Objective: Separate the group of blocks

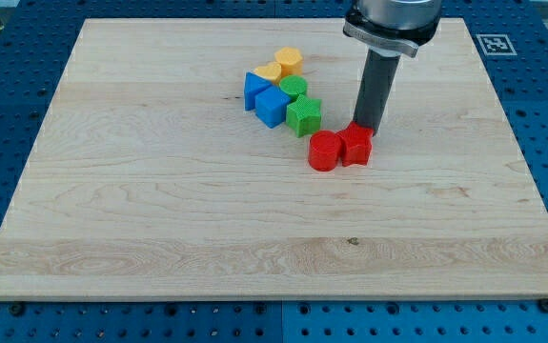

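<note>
My tip (364,127) rests just behind the red block (356,145), at its top edge, touching or nearly touching it. A red cylinder (325,151) sits against that block's left side. To the upper left is a tight cluster: a green block (304,116), a green cylinder (293,89), a blue cube (273,107), a blue triangular block (254,88), a yellow block (289,61) and a yellow flat piece (269,71). The two red pieces stand slightly apart from this cluster.
The wooden board (159,191) lies on a blue perforated table. A fiducial marker (494,43) sits beyond the board's top right corner. The arm's body (393,24) hangs over the board's top edge.
</note>
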Tool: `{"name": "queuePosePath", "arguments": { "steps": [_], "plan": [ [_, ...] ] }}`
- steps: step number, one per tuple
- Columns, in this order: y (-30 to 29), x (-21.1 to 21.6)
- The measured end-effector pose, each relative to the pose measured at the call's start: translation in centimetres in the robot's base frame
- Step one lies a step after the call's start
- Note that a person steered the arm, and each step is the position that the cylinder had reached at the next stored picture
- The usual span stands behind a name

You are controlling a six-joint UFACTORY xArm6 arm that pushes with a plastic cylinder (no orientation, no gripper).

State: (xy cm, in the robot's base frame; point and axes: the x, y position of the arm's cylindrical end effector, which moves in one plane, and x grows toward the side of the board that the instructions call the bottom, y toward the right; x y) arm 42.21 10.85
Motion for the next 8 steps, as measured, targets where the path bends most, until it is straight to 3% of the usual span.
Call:
{"name": "queuePosePath", "arguments": {
  "steps": [2,4,7,8],
  "plan": [
    [-4.3,5.1],
    [-5.3,0.0],
    [-5.4,-4.0],
    [-7.5,-7.6]
  ]
}}
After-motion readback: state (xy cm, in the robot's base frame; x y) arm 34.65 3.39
